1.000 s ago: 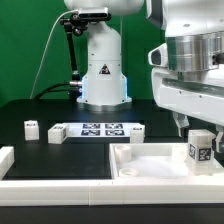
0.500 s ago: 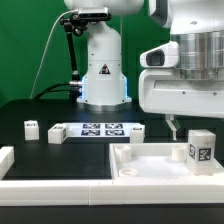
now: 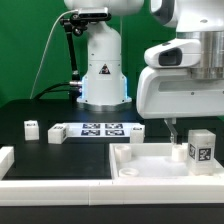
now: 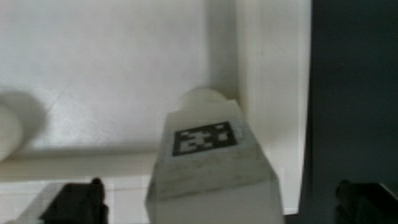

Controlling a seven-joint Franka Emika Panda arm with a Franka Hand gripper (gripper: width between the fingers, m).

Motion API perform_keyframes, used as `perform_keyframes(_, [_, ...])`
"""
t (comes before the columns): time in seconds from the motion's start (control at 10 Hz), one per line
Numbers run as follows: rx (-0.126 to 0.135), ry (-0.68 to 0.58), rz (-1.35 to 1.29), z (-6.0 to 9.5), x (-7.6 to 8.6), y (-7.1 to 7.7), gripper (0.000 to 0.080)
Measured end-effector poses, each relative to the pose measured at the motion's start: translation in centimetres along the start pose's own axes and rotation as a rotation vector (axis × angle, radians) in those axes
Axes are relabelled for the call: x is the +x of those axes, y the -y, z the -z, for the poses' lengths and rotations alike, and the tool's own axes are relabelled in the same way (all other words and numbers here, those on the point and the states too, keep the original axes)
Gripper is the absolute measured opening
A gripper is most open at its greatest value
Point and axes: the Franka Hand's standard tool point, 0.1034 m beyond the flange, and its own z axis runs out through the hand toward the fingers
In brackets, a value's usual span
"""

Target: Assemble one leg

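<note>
Leg [image 3: 200, 149] is seen upright on the tray [image 3: 150, 168], at the exterior view's right, tag outward. Hand [image 4: 221, 204] is held wide open over it, fingers either side, nothing gripped. Marker board [image 3: 98, 129] is noted farther back on the bench [image 3: 60, 152].

Bright even light; wrist-view leg [image 4: 214, 165] softly blurred.

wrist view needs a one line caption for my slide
Open gripper straddles the tagged white leg, fingertips clear of both its sides, white tray-like piece in the background.
</note>
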Motion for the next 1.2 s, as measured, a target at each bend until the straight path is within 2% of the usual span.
perform_keyframes(0.2, [0.0, -0.001, 0.116, 0.01, 0.04, -0.23, 0.0648])
perform_keyframes(0.4, [0.001, -0.001, 0.117, 0.0, 0.04, -0.23, 0.0622])
perform_keyframes(0.5, [0.001, -0.001, 0.107, 0.0, 0.04, -0.22, 0.0451])
perform_keyframes(0.6, [0.002, -0.001, 0.085, 0.0, 0.04, -0.21, 0.0451])
perform_keyframes(0.7, [0.002, -0.001, 0.086, 0.0, 0.04, -0.21, 0.0289])
perform_keyframes(0.8, [0.002, -0.001, 0.076, 0.0, 0.04, -0.2, 0.029])
perform_keyframes(1.0, [0.01, -0.01, -0.147, -0.08, 0.03, -0.22, 0.029])
perform_keyframes(1.2, [0.039, -0.022, -0.364, -0.08, 0.0, -0.4, 0.029])
